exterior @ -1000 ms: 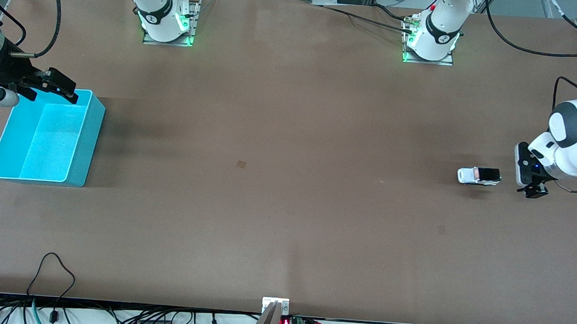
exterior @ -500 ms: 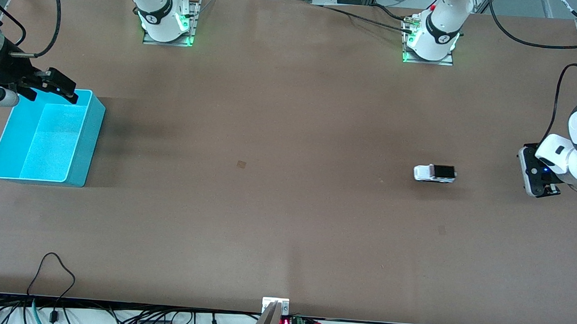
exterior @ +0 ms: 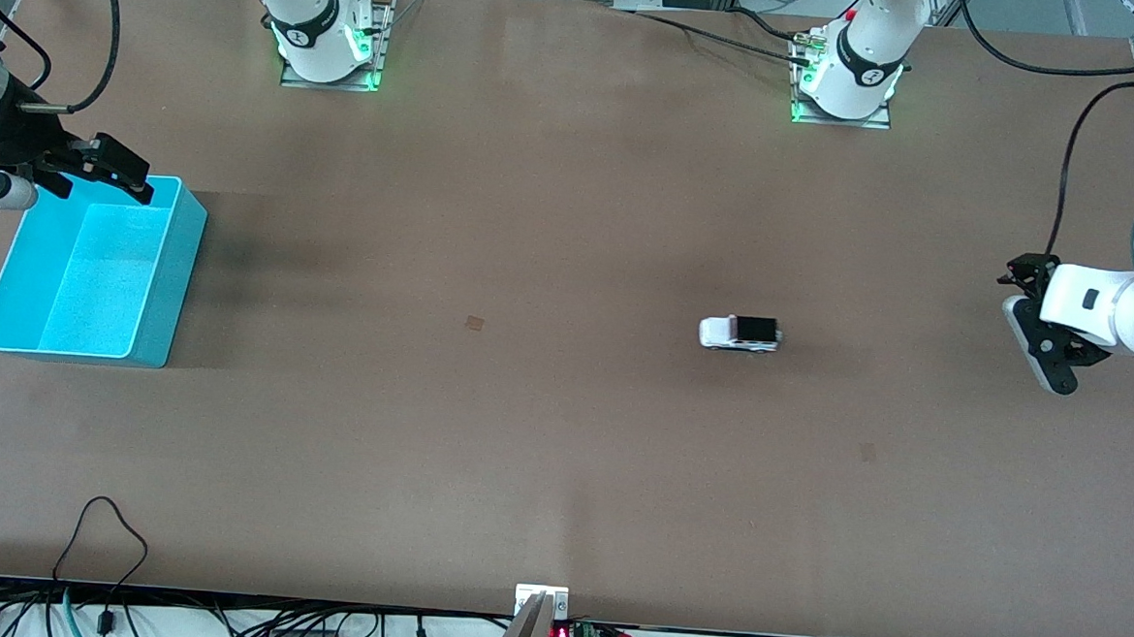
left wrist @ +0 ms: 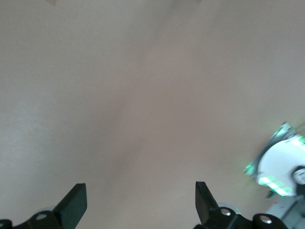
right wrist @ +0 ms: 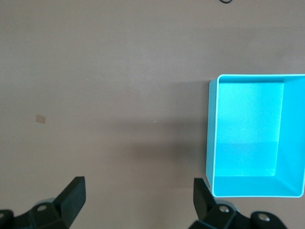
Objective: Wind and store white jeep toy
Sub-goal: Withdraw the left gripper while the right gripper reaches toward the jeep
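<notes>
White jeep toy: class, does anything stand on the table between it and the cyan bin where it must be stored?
Nothing visible does: only bare table lies between the white jeep toy and the cyan bin.

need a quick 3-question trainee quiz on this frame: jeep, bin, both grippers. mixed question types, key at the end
1. True or false: the white jeep toy is already inside the cyan bin.
2. Multiple choice: the right gripper is
A) shut on the jeep
B) open, over the bin's edge
C) open, over the jeep
3. Short answer: is the left gripper touching the jeep, and what is its state?

Key
1. False. The jeep stands alone on the table, toward the left arm's end; the bin at the right arm's end holds nothing.
2. B
3. No. It is open, holds nothing, and is apart from the jeep, at the left arm's end of the table.
</notes>
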Motion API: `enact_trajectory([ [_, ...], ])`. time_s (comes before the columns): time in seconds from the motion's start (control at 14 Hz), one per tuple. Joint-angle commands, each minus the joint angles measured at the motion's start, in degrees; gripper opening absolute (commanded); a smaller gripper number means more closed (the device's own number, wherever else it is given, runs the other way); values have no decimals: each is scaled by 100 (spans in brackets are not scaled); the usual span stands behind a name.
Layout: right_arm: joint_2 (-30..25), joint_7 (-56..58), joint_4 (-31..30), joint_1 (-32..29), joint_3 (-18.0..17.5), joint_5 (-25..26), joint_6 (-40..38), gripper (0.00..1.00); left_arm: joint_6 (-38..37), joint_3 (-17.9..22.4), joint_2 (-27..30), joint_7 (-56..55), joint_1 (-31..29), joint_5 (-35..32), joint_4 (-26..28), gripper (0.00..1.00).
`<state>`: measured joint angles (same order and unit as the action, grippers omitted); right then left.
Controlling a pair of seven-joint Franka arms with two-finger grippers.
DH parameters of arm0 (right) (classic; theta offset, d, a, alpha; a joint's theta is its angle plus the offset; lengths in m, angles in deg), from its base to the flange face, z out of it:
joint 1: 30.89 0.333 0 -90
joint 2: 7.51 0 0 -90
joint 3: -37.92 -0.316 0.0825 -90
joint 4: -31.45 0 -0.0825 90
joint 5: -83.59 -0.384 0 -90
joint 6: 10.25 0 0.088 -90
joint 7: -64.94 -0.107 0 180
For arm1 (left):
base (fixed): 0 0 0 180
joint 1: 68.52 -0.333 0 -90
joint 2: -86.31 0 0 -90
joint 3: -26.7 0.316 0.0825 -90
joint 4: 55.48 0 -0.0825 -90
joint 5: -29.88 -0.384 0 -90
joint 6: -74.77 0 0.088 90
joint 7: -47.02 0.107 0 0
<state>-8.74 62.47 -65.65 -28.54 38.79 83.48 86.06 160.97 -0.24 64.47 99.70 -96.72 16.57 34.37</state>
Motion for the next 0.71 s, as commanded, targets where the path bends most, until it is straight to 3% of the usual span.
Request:
enact_trajectory([
  [0.0,-27,98,15,-59,-26,-59,-8,100,-672,-363,-21,-1019,-19,31,-521,100],
  [0.36,-27,106,-11,-59,-17,-59,-7,100,-1131,-883,31,-2655,24,144,-1040,100],
  [0.5,-27,106,-11,-59,-17,-59,-16,100,-1140,-700,250,-3130,322,268,-1032,100],
  [0.64,-27,106,-11,-59,-17,-59,-25,100,-1131,-227,409,-3316,717,495,-1040,100],
])
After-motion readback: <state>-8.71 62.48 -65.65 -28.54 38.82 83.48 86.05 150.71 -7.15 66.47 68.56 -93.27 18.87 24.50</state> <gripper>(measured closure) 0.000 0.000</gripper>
